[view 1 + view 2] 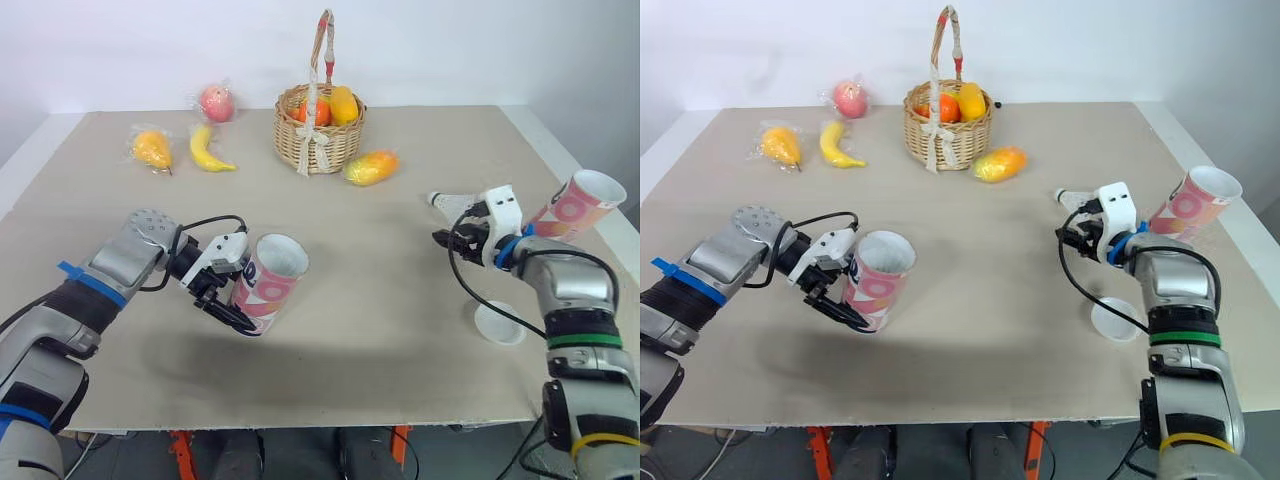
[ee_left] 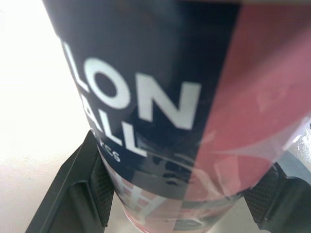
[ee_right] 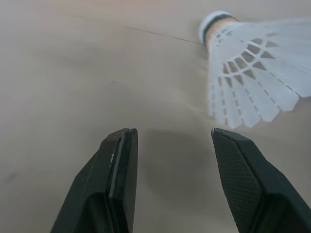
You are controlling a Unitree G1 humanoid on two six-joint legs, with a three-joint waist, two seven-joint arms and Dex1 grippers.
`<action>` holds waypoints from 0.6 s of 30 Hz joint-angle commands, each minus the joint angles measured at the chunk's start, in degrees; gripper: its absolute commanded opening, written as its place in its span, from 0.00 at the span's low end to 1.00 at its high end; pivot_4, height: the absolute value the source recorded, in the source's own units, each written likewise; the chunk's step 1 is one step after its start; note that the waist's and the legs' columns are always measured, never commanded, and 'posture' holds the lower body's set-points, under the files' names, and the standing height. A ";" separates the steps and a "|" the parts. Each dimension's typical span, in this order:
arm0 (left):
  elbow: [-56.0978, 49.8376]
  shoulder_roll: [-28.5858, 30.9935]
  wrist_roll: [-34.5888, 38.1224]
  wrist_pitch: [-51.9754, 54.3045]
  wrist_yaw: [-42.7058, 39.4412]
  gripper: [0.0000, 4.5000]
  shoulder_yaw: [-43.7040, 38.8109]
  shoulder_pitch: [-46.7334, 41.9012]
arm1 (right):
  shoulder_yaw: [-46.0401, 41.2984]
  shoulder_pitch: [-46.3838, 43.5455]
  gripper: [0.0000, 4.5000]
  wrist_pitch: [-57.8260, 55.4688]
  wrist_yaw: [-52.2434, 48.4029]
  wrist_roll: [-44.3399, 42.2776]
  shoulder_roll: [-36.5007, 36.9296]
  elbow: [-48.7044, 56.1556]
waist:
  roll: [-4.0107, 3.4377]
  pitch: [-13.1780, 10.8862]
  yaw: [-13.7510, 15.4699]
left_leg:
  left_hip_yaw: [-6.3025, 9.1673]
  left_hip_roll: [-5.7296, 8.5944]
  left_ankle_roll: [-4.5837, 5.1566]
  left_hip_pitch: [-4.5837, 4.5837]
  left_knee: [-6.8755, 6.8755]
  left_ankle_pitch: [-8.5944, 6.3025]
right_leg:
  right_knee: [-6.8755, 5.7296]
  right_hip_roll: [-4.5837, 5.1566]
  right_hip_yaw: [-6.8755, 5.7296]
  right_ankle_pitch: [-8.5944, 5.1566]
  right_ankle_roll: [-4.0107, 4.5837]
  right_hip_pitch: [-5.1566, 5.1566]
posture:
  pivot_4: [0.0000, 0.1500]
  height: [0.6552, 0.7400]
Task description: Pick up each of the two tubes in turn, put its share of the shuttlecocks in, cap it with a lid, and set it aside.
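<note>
My left gripper is shut on a pink and white tube, held tilted with its open mouth facing up and right; its dark and pink label sits between my fingers. A second tube stands upright at the table's right edge. A white shuttlecock lies on the table just beyond my right gripper, which stands open with nothing between its fingers; the shuttlecock is apart from them. A white lid lies near my right forearm.
A wicker basket with fruit stands at the back centre. A mango lies beside it; a banana, a pear and a peach lie at the back left. The beige mat covers the table.
</note>
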State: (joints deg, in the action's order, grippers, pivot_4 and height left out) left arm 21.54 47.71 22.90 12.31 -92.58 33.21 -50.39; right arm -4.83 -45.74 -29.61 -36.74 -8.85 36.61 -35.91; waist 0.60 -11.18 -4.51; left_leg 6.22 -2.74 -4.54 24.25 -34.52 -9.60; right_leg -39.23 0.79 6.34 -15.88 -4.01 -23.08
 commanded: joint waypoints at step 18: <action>-3.67 2.07 -0.35 2.63 0.08 0.68 -2.42 2.15 | 3.41 -18.15 0.22 24.34 9.30 10.60 -4.87 -30.97 | 0.00 0.00 -0.90 | 0.00 0.01 -0.02 -0.01 0.05 0.01 | 0.01 0.01 0.00 0.14 0.25 0.00 | 1.00 1.00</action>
State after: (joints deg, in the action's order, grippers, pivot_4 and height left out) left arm 19.05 48.83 22.80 14.36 -92.47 31.60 -48.81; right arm -1.31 -61.84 -7.21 -28.96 0.98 31.12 -66.92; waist 0.60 -11.18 -5.41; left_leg 6.22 -2.74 -4.56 24.25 -34.46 -9.59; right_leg -39.22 0.81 6.33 -15.74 -3.75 -23.08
